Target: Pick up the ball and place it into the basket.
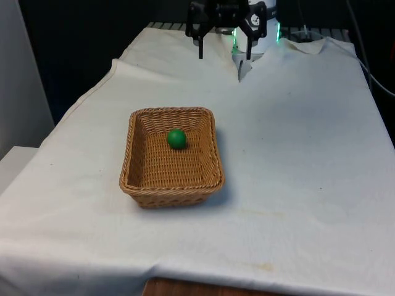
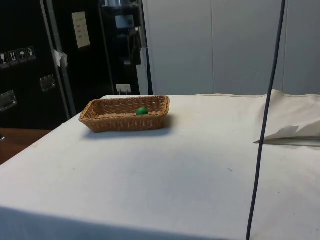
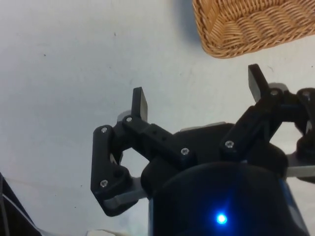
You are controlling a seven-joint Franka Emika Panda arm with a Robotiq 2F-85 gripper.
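Woven wicker basket (image 1: 172, 185) holds round green ball (image 1: 176, 139); end effector (image 1: 223, 54) spread apart.

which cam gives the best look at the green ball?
Front view: the small green ball lies in plain sight on the floor of the rectangular woven wicker basket, seen from above. In the side view the ball peeks over the rim. The wrist view catches a basket corner.

The ball (image 1: 176, 138) is seen inside the basket (image 1: 132, 151), towards its far end, the basket being set on the table (image 1: 296, 160) towards the front view's left, with the gripper (image 1: 224, 57) held high above the table, close to the basket's far right corner.
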